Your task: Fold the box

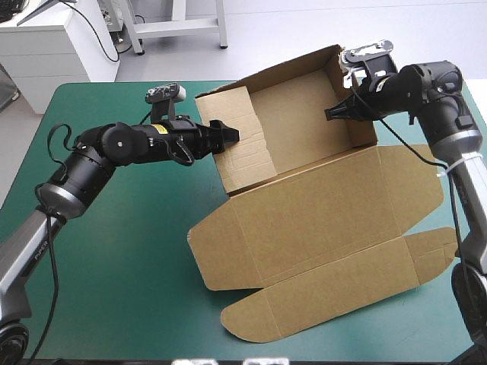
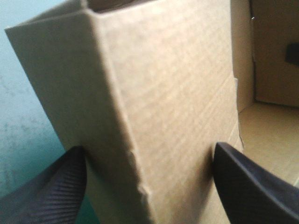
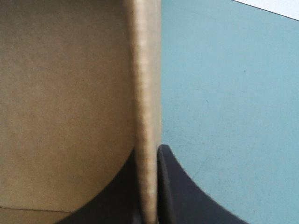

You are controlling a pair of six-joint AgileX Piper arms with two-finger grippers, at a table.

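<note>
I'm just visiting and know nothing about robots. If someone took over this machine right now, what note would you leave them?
Left gripper: open, fingers either side of the left wall of the box, not clamped.
Right gripper: shut on the right wall.
Done: walls raised at the far half; the box sits on the teal-green table, lid flat toward the near edge.
Left, probably: tuck the walls in securely.

Box (image 1: 319,220): brown board, matt, faintly ribbed, rough along crease. Counter cover (image 1: 114,289): teal-green, matt, smooth. Left tool (image 2: 148,148) fingers (image 2: 46,196): black, fine woven texture, dull sheen.
</note>
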